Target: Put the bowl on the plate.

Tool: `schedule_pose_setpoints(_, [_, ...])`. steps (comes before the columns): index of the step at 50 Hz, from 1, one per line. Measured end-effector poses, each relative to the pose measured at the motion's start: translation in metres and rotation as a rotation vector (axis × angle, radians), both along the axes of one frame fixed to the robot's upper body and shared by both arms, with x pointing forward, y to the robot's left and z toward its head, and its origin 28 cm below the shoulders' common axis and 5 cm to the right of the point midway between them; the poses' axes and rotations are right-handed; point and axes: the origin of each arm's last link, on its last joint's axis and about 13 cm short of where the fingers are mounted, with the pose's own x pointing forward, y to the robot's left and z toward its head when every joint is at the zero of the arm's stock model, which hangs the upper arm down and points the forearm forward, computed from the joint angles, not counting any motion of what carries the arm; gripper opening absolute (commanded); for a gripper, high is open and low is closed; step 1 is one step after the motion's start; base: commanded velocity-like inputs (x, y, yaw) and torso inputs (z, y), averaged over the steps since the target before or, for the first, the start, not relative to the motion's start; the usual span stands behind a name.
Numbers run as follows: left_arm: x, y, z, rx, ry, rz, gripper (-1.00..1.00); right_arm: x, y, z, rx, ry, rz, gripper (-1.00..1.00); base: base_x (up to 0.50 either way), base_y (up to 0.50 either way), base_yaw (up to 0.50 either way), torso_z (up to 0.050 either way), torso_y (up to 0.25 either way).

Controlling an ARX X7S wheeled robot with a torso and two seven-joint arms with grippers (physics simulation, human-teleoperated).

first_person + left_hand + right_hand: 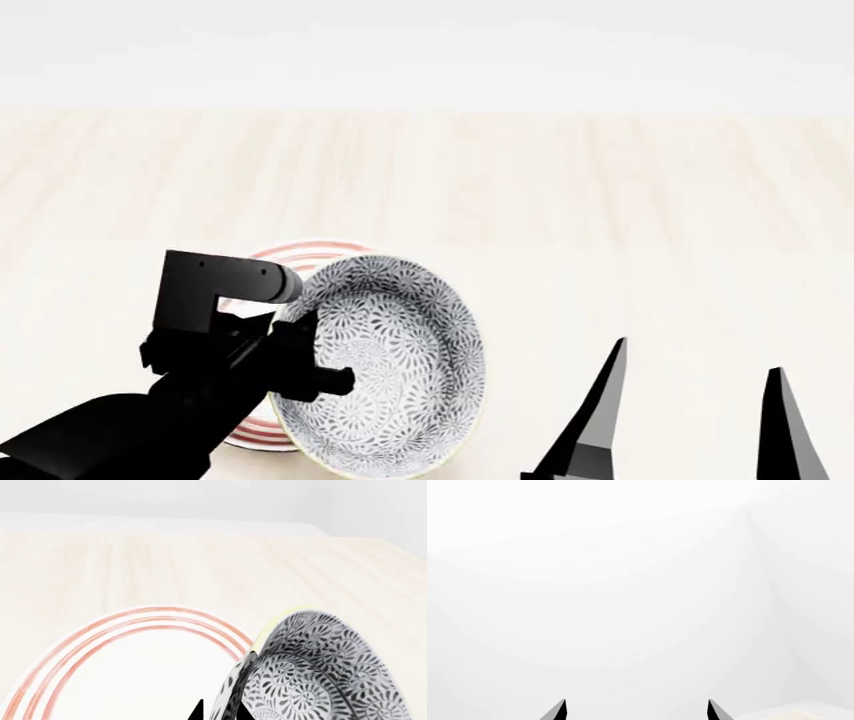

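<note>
Pale wood bench carries the plate. Left tool clamps the bowl by its rim, tilted steeply over the plate's 3 o'clock edge; level it, centre, lower. Right tool gapes empty

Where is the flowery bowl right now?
In the head view, the bowl is low and left of centre, tilted and held at its rim by the left gripper, over the plate.

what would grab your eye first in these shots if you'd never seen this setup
The grey-and-white floral bowl, tipped steeply on edge and pinched at its rim by the left end effector. Just behind it the red-ringed plate lies flat on the pale wooden table. The right end effector hangs open and empty.
</note>
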Motion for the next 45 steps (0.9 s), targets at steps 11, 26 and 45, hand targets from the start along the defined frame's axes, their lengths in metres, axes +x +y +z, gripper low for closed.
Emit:
schedule_pose_setpoints(11, [0.035, 0.012, 0.014, -0.005, -0.009, 0.127, -1.0, -0.001, 0.001, -0.001, 0.0, 0.003, 0.006, 1.0, 0.0, 0.0, 0.0, 0.0, 0.0])
schedule_pose_setpoints(26, [0.071, 0.024, 0.021, -0.059, 0.038, 0.259, -1.0, -0.001, 0.001, -0.002, 0.001, 0.008, 0.015, 1.0, 0.0, 0.0, 0.0, 0.0, 0.0])
schedule_pose_setpoints(45, [0.075, 0.026, 0.018, -0.154, 0.159, 0.314, -1.0, -0.002, 0.001, -0.004, -0.001, 0.014, 0.022, 1.0, 0.0, 0.0, 0.0, 0.0, 0.001])
